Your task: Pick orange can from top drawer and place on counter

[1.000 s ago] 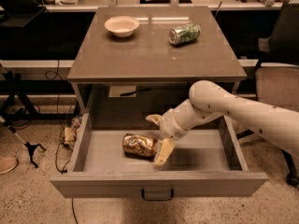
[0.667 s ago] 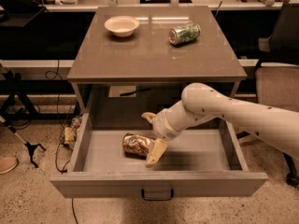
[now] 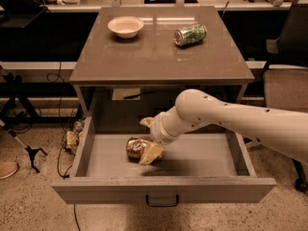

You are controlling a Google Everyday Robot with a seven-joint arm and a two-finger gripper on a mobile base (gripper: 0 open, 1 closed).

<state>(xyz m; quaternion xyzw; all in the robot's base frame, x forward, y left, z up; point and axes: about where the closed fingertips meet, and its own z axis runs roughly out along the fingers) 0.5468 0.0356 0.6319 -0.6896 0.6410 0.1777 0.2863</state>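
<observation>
The gripper [image 3: 149, 137] is down inside the open top drawer [image 3: 207, 153], at the end of a white arm [image 3: 231, 119] that comes in from the right. Its two pale fingers [image 3: 152, 153] stand wide apart. One points up toward the back of the drawer and the other is low, near the drawer floor. They are not closed on anything.

The orange can [image 3: 136, 147] lies on its side on the drawer floor, just to the left of the gripper. The lower finger covers the can's right end, but I cannot tell if it touches it.

The small dark handle [image 3: 162, 201] is below the gripper, on the front panel. The counter [image 3: 154, 61] is above the gripper. On it a pale bowl [image 3: 125, 26] stands up and to the left of the gripper. A green can [image 3: 190, 34] lies on its side up and to the right, well apart from the bowl.
</observation>
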